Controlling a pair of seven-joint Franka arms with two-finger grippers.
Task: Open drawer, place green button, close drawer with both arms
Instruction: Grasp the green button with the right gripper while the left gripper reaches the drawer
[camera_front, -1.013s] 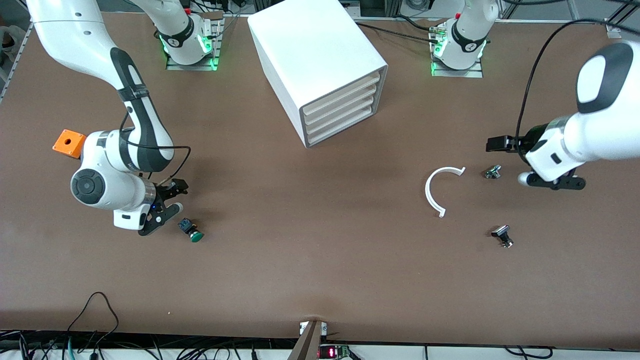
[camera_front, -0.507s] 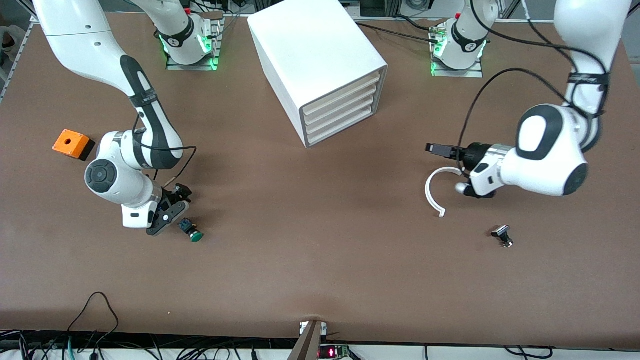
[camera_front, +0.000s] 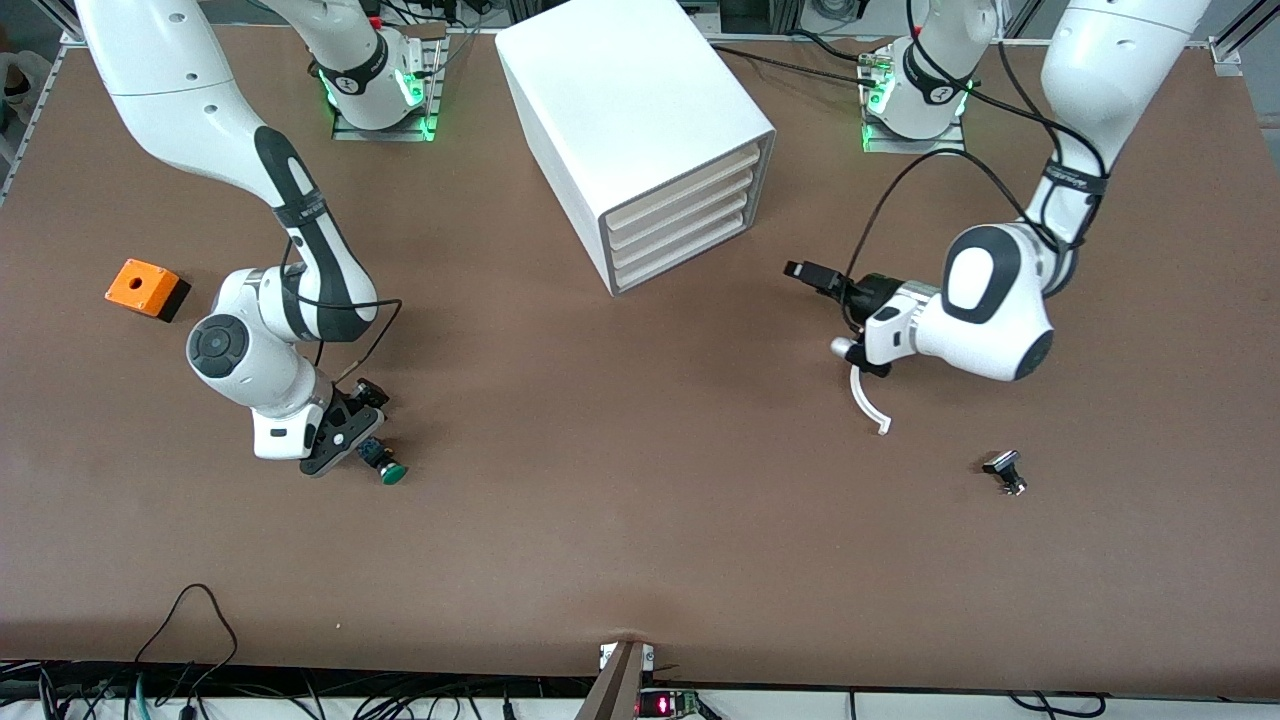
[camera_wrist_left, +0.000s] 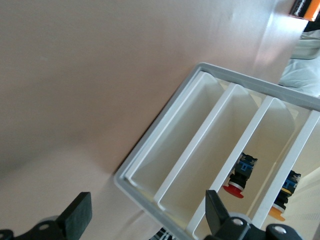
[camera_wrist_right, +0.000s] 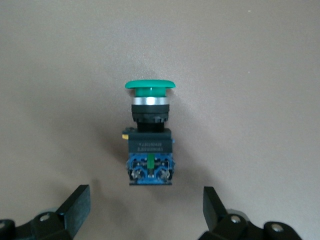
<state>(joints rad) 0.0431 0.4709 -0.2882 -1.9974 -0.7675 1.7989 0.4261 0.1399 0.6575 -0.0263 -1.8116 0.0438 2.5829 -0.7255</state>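
Right pincer (camera_front: 352, 432) spread wide, low over counter (camera_front: 640, 520), fingers (camera_wrist_right: 75, 207) flanking blue end of green button (camera_front: 384, 463) lying on its side. Left pincer (camera_front: 815, 275) wide, empty, facing cabinet (camera_front: 640, 130); drawers (camera_front: 680, 215) all shut.

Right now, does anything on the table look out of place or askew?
The cabinet stands turned at an angle to the table's edges. The button lies on its side beside the right gripper, whose jaws are open. A loose white curved strip lies under the left gripper. Nothing looks spilled.
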